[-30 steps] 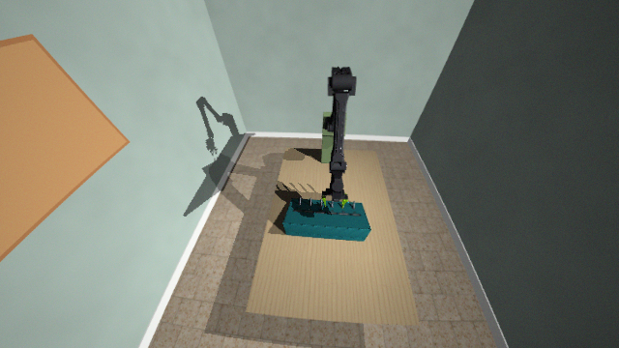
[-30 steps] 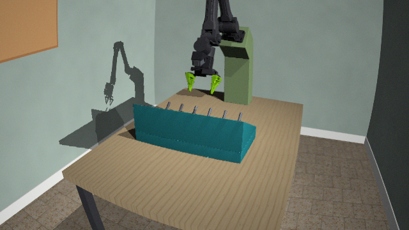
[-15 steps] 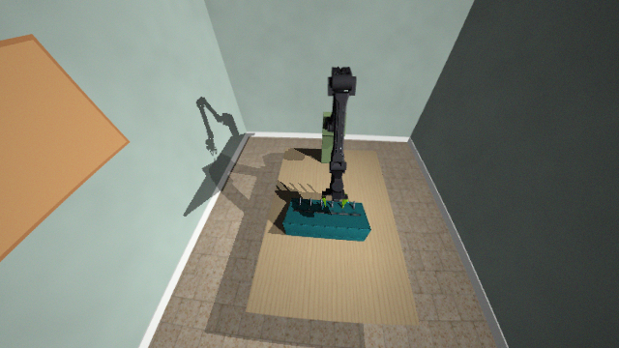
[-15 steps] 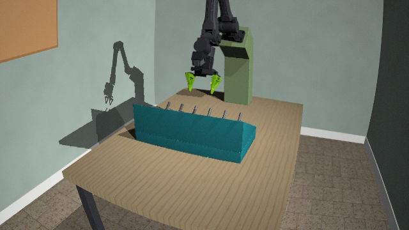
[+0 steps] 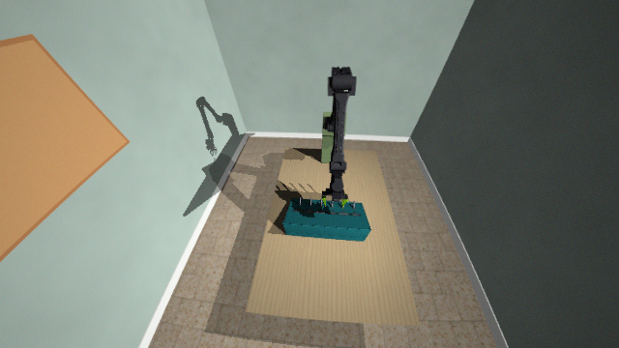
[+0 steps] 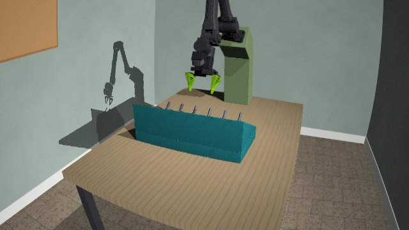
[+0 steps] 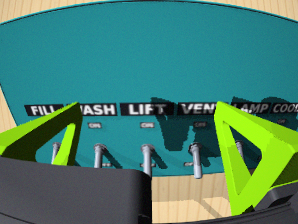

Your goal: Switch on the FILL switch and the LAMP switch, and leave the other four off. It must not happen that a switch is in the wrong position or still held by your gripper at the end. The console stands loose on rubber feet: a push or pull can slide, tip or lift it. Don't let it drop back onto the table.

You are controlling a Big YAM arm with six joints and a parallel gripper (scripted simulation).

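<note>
Teal console [image 5: 326,224] [image 6: 188,131] [image 7: 150,60], lime-green fingertips [image 6: 190,81].

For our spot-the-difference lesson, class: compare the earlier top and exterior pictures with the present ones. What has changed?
Nothing visibly changed. The gripper stays open above the console, with nothing taken hold of or let go. The console and its six levers look as they did.
</note>
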